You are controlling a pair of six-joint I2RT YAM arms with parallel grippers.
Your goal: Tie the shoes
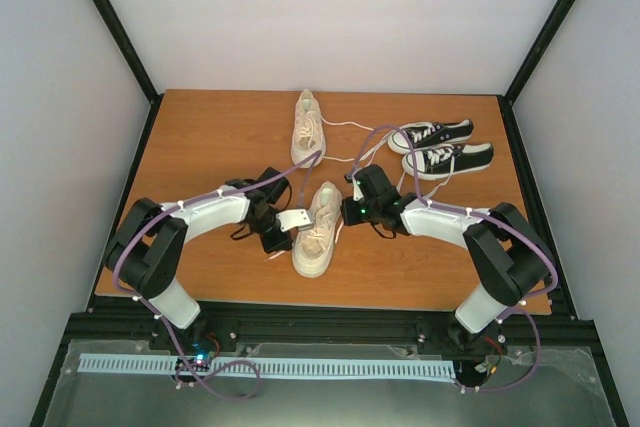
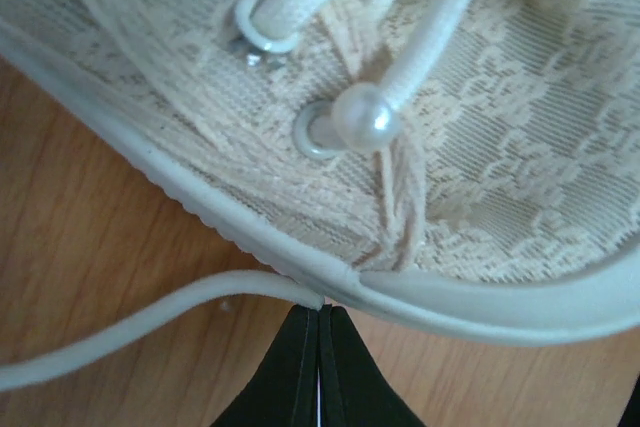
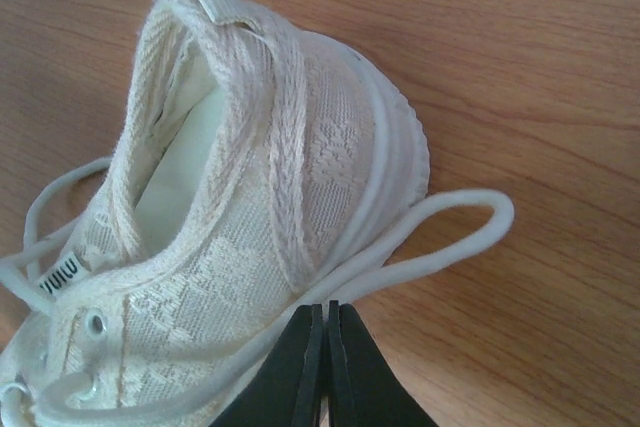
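Heel toward 12 o'clock, the near cream canvas low-top sneaker [image 1: 318, 232] lay on the wooden counter [image 1: 200, 147]. Left gripper [image 2: 320, 322] at its 9 and right gripper [image 3: 322, 322] at its 3 were pressed together beside white laces [image 2: 130, 322], equally near.

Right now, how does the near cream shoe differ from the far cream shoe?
The near cream shoe lies between the left gripper and right gripper; the far cream shoe lies alone behind them. The far cream shoe's lace trails right across the table; the near one's lies close. Both look untied.
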